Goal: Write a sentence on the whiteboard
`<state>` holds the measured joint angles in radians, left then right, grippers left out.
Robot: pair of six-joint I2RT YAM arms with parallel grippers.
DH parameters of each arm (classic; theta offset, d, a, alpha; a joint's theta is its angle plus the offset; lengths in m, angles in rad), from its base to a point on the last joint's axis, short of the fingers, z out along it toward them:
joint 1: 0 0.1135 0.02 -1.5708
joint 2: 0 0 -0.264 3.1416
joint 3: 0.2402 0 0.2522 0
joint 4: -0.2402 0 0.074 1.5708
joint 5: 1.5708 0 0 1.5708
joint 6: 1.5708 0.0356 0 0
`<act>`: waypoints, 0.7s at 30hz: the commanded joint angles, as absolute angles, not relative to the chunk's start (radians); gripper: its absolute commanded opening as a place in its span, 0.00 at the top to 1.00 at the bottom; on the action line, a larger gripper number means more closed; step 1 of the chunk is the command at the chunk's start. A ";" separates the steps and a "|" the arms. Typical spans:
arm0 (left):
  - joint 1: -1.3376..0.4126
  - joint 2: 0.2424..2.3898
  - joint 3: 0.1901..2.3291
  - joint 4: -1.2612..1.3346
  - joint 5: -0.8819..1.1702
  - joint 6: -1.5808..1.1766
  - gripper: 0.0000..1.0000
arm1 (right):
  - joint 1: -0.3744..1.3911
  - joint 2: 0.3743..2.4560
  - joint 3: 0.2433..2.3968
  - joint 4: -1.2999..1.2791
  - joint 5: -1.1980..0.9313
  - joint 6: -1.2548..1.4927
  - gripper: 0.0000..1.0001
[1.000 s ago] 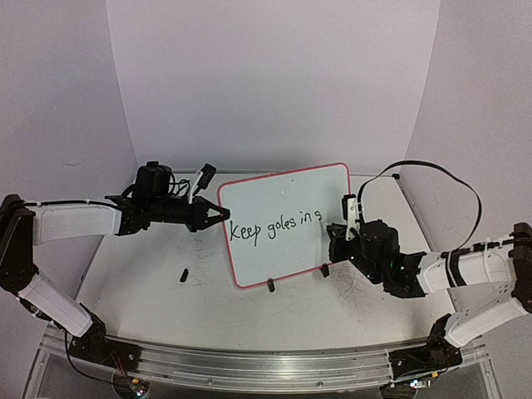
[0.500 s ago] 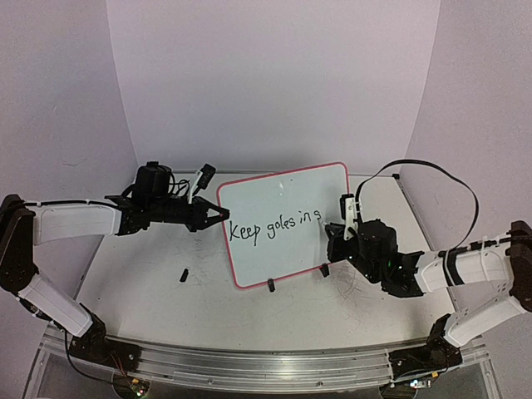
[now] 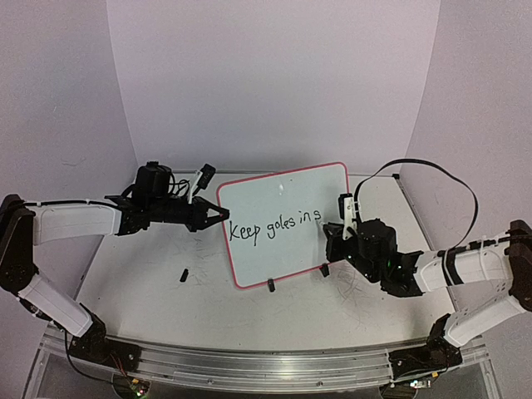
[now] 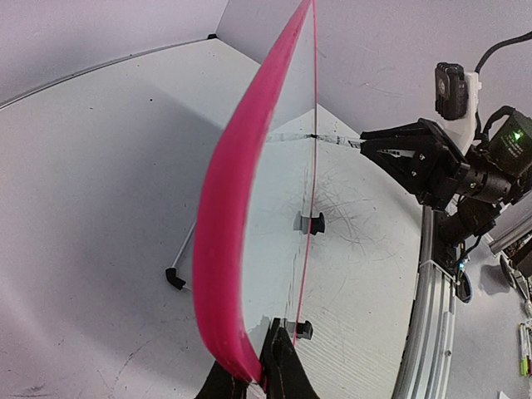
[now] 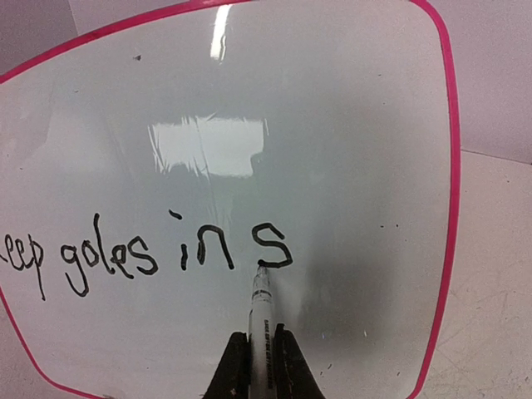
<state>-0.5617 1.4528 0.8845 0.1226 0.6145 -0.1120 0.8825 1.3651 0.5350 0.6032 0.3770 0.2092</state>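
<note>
Pink-bordered rectangular whiteboard (image 3: pixel 287 195) stands mid-frame on the scratched grey-white surface (image 3: pixel 150 287); left jaws pinch its left edge, right jaws clamp a white marker pen (image 5: pixel 260 314), tip touching the black handwritten sentence (image 3: pixel 274 227) "Keep goles in s"

White-shelled links, black joints on left arm (image 3: pixel 75 220) and right arm (image 3: pixel 465 270). Black cable (image 3: pixel 440 171) loops over right arm. Black angular right gripper (image 4: pixel 366 143), green LED (image 4: pixel 513 135) behind it, black wrist camera (image 4: pixel 455 90) on top.
</note>
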 commanded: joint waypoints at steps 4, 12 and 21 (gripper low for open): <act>-0.548 1.430 0.899 0.121 0.441 -0.012 1.00 | 0.886 1.094 0.462 0.591 0.313 0.212 1.00; -0.548 1.448 0.912 0.117 0.443 -0.009 1.00 | 0.815 1.113 0.462 0.583 0.307 0.148 1.00; -0.548 1.442 0.920 0.112 0.430 -0.002 1.00 | 0.815 1.172 0.485 0.629 0.244 0.092 1.00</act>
<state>-0.5652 1.4475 0.8845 0.1211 0.6090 -0.1036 0.8146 1.1477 0.4465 0.5812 0.2903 0.1212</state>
